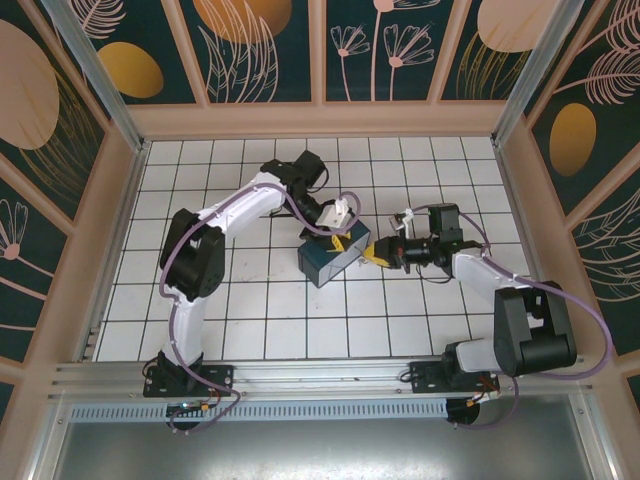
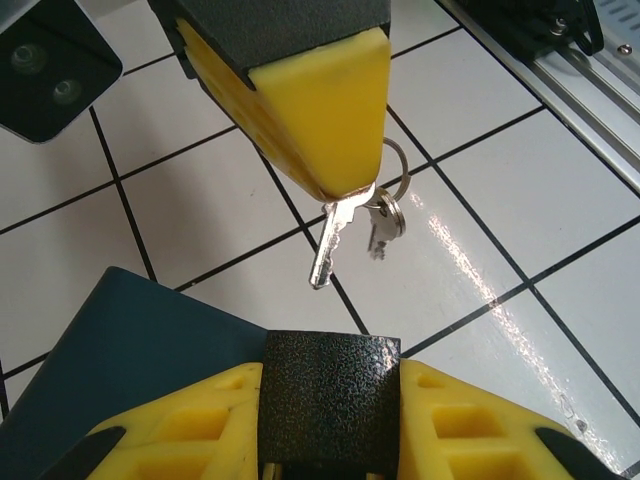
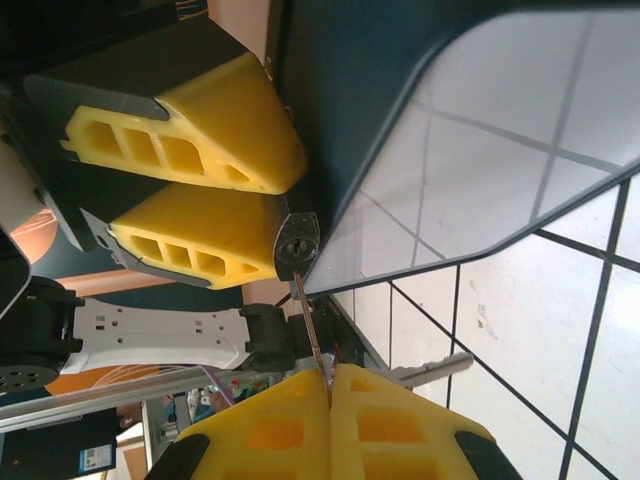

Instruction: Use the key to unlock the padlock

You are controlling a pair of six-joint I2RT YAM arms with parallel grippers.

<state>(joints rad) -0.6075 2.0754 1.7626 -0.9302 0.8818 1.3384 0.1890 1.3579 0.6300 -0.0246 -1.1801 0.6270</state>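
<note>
Jaws on both arms are clenched: at the edge of the blue box (image 2: 130,350) the left gripper (image 2: 330,425) pinches the padlock (image 2: 330,385) by its flat sides, and the right gripper (image 3: 330,380) nips the key (image 3: 308,318) by its head, blade pointing at the keyhole. That padlock body looks rigid, dense and grainy, so it should sit firm, whereas the key looks thin, slick and light, likely to swivel unless gripped flat across its head.

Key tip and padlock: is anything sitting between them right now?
Nothing. In the left wrist view, only bare tiled table shows in the gap between the key and the padlock.
</note>
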